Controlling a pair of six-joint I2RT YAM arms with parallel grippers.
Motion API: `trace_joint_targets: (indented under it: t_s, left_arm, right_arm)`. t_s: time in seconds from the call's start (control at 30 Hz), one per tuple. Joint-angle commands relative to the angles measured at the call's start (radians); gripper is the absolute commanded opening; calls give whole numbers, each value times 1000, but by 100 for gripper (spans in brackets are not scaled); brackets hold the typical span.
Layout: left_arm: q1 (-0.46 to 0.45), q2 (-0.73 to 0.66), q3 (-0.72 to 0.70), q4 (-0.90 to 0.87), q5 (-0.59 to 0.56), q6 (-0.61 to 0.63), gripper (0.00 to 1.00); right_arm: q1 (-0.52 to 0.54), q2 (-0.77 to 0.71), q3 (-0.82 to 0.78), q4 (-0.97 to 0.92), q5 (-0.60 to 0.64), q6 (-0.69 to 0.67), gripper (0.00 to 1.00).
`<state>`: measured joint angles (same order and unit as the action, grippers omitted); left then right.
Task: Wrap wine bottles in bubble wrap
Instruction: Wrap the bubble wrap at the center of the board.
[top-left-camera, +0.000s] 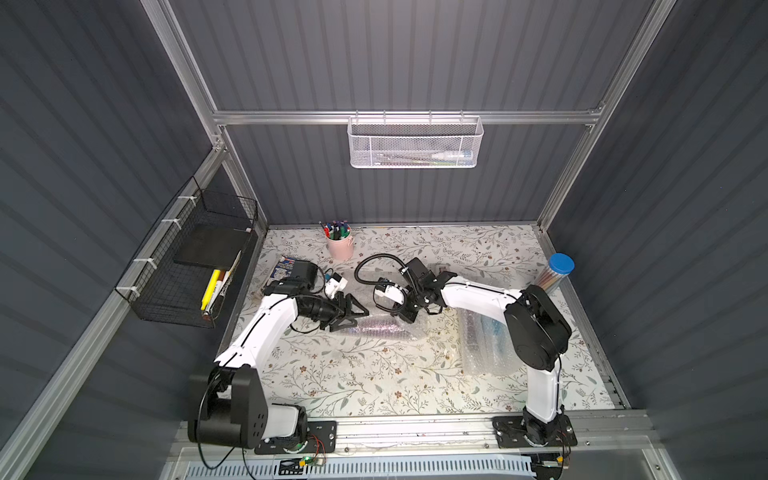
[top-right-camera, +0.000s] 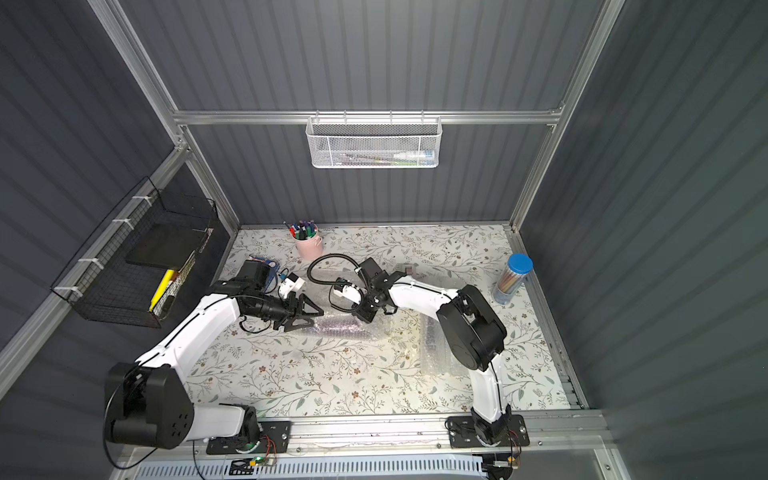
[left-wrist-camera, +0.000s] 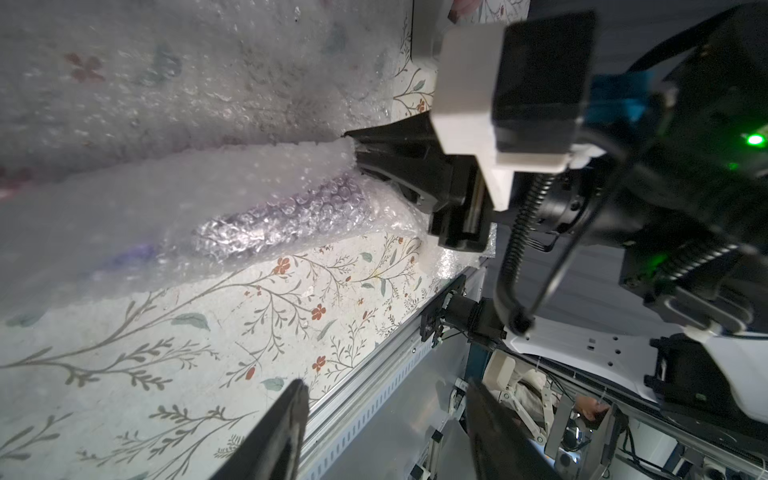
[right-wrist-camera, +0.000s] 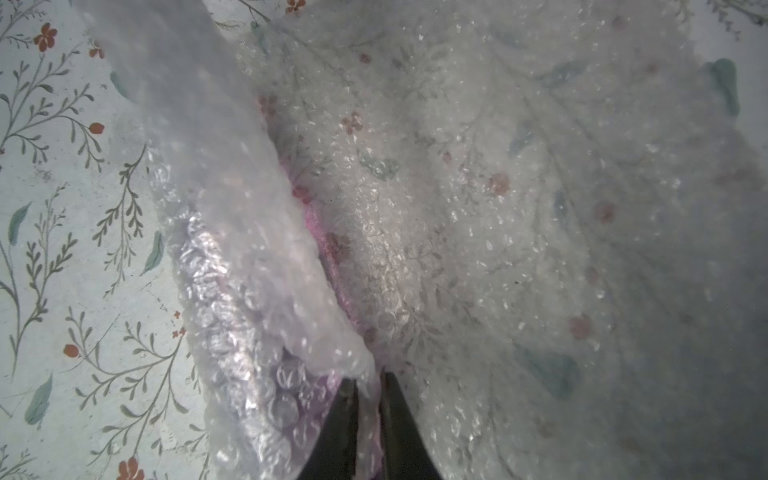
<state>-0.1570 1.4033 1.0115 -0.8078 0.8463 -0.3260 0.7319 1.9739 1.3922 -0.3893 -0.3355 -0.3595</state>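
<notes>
Okay, far left: a black wire basket (top-left-camera: 195, 266) hangs on the side wall, outside the floral table (top-left-camera: 365, 386). A pink cup (top-left-camera: 340, 246) of markers stands at the table's back edge. A dark boxy item (top-left-camera: 297, 271) sits near it to the left, too small to identify.

Next, the left gripper (left-wrist-camera: 386, 384) hovers above the left end of the bundle, fingers (left-wrist-camera: 286, 428) well apart with nothing between them.

The bundle is one purple bottle (left-wrist-camera: 295, 214) lying on its side mid-table. The bubble wrap (right-wrist-camera: 478, 187) is folded over it, and the rest of the sheet lies flat toward the back wall.

At the bundle's right end, the right gripper (right-wrist-camera: 369, 379) has its fingers nearly together, the wrap's folded edge pinched between them.

Further right, partly under the right arm, more bubble wrap lies flat. A bluish shape shows through it, can't tell what. A clear pencil tube (top-left-camera: 555, 276) with a blue lid stands upright near the right edge.
</notes>
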Motion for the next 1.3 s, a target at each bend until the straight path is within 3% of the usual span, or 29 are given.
trace_joint_targets:
  t_s: [0.0, 0.3, 0.5, 0.67, 0.83, 1.03, 1.17, 1.27]
  left_arm:
    - [-3, 76, 0, 56, -16, 37, 58]
    - [-4, 296, 46, 122, -41, 99, 43]
    - [-4, 387, 87, 125, -73, 125, 42]
    - [-4, 438, 103, 106, -92, 154, 42]
    - [-4, 464, 138, 93, -88, 158, 42]
    - [-3, 475, 153, 73, -78, 168, 42]
    - [-3, 484, 182, 72, -67, 167, 42]
    - [-4, 491, 202, 54, -69, 177, 43]
  right_arm:
    - [-12, 15, 7, -4, -36, -1, 21]
    - [-35, -40, -31, 26, -36, 0, 38]
    - [-48, -105, -54, 32, -2, -7, 49]
    - [-51, -209, -115, 73, 72, -17, 65]
    - [-51, -324, -159, 87, 126, -25, 69]
    - [-36, -436, -228, 133, -35, -50, 68]
    - [-2, -446, -321, 269, -135, -152, 69]
    - [24, -411, -319, 330, -110, -173, 79]
